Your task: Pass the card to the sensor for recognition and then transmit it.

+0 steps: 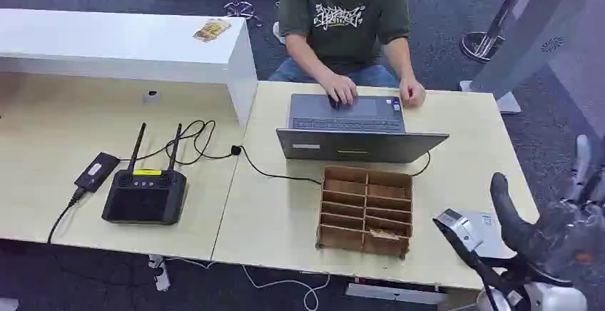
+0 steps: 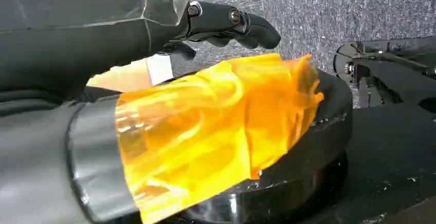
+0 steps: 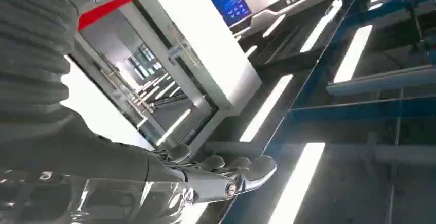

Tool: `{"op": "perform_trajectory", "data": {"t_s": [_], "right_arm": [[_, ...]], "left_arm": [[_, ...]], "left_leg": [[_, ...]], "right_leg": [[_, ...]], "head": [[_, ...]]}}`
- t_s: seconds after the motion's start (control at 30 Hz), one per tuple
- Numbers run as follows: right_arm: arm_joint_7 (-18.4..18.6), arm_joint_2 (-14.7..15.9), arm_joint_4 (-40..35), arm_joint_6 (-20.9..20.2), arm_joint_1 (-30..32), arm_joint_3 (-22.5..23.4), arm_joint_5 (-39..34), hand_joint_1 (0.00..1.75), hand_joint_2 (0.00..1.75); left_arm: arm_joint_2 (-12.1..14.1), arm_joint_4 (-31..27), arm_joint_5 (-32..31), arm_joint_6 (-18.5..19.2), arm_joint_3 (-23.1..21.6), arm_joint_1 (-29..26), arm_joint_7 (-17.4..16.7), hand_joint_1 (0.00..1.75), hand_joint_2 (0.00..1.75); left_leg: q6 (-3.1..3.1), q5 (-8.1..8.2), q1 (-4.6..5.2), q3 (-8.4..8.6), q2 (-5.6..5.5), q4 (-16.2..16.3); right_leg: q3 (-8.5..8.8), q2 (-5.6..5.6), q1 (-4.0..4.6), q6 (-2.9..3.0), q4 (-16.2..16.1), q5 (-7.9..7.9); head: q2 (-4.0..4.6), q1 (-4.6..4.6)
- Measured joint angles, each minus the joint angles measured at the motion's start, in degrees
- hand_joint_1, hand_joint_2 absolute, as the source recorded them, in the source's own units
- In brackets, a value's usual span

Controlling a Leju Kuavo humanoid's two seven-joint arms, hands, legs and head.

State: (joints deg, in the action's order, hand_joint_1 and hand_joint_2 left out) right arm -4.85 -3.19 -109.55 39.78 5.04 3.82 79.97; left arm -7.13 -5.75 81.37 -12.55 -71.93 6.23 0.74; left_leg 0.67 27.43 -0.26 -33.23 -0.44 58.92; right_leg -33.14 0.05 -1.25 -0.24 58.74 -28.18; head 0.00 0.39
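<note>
A small yellow printed card (image 1: 211, 31) lies on the white counter (image 1: 128, 43) at the far left, well away from both hands. A black box with two upright antennas (image 1: 145, 195) and a small black device (image 1: 96, 170) on a cable sit on the left table; I cannot tell which is the sensor. My right hand (image 1: 546, 229) is raised past the table's right front corner, fingers apart, holding nothing. In the right wrist view its fingers (image 3: 226, 175) are stretched out against the ceiling. My left hand (image 2: 226, 23) hangs over the carpet with its dark fingers extended.
A person sits at the far side with both hands at an open laptop (image 1: 353, 125). A brown cardboard divider box (image 1: 365, 211) stands near the front edge. Black cables (image 1: 207, 143) trail across the table joint. A barrier post base (image 1: 481, 43) stands at the back right.
</note>
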Motion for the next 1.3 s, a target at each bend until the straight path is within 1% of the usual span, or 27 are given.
{"op": "perform_trajectory", "data": {"t_s": [0.1, 0.17, 0.3, 0.57, 0.83, 0.9, 0.97, 1.17, 1.3], "right_arm": [[0.30, 0.98, 0.48, 0.00, 0.14, -1.29, -0.63, 0.00, 1.75], [-0.61, 1.33, 0.46, 0.00, 0.27, -1.66, -1.37, 0.00, 1.75], [-1.23, 1.61, 0.41, 0.02, 0.81, -2.38, -1.73, 0.00, 1.75], [0.04, 2.95, 0.87, 0.02, 1.41, -2.69, -1.27, 0.00, 1.75], [0.90, 3.82, 1.14, 0.02, 1.99, -3.28, -1.81, 0.00, 1.75], [2.91, 4.55, 1.53, 0.02, 2.02, -3.69, -1.24, 0.00, 1.75], [4.43, 6.00, 2.05, 0.00, 2.00, -4.19, -1.31, 0.00, 1.75], [7.45, 10.38, 4.21, 0.00, 0.32, -5.48, -3.76, 0.00, 1.75], [8.44, 12.39, 5.57, 0.00, -1.45, -6.43, -4.24, 0.00, 1.75]], "left_arm": [[-0.15, 0.00, -0.20, -0.39, 0.00, 0.01, 0.37, 0.00, 0.00], [-0.22, 0.00, -0.26, -0.52, 0.00, 0.01, 0.48, 0.00, 0.00], [-0.48, 0.00, -0.35, -0.61, 0.00, 0.01, 0.74, 0.00, 0.00], [-0.76, 0.00, -0.42, -0.61, 0.00, -0.08, 2.31, 0.00, 0.00], [-0.76, 0.00, -0.39, -0.46, 0.00, -0.17, 2.78, 0.00, 0.00], [-0.76, 0.00, -0.31, -0.46, 0.00, -0.20, 2.95, 0.00, 0.00], [-0.76, 0.00, -0.35, -0.46, 0.00, -0.23, 3.04, 0.00, 0.00], [-0.79, 0.00, -0.63, -0.41, -0.02, -0.24, 3.10, 0.00, 0.00], [-0.79, -0.02, -0.79, -0.37, -0.02, -0.29, 3.43, 0.00, 0.00]], "left_leg": [[0.00, 0.00, 0.00, 0.00, 0.00, 0.00], [0.00, 0.00, 0.00, 0.00, 0.00, 0.00], [0.00, 0.00, 0.00, 0.00, 0.00, 0.00], [0.00, 0.00, 0.01, 0.00, -0.02, 0.00], [0.00, 0.00, 0.00, 0.00, -0.01, 0.00], [0.00, 0.00, 0.00, -0.01, -0.01, 0.00], [0.00, 0.00, 0.00, -0.02, -0.01, 0.00], [-0.01, 0.00, 0.02, -0.03, -0.01, 0.00], [-0.01, 0.00, 0.01, -0.02, -0.03, 0.01]], "right_leg": [[-0.01, 0.00, 0.00, 0.00, 0.00, 0.00], [-0.01, 0.00, 0.00, 0.00, 0.00, 0.00], [-0.01, 0.00, 0.00, 0.00, 0.00, 0.00], [0.00, 0.01, -0.01, 0.00, 0.00, 0.00], [-0.01, 0.00, 0.00, 0.00, 0.00, 0.00], [0.00, 0.00, 0.00, 0.00, 0.00, 0.00], [0.00, 0.01, 0.00, 0.00, 0.00, 0.00], [0.00, 0.01, -0.02, -0.01, 0.00, 0.01], [0.00, 0.02, -0.01, -0.01, 0.00, 0.01]], "head": [[0.00, 0.00], [0.00, 0.02], [0.00, 0.00], [0.00, 0.00], [0.00, 0.00], [0.00, 0.00], [0.00, 0.00], [0.00, 0.02], [0.00, 0.00]]}}
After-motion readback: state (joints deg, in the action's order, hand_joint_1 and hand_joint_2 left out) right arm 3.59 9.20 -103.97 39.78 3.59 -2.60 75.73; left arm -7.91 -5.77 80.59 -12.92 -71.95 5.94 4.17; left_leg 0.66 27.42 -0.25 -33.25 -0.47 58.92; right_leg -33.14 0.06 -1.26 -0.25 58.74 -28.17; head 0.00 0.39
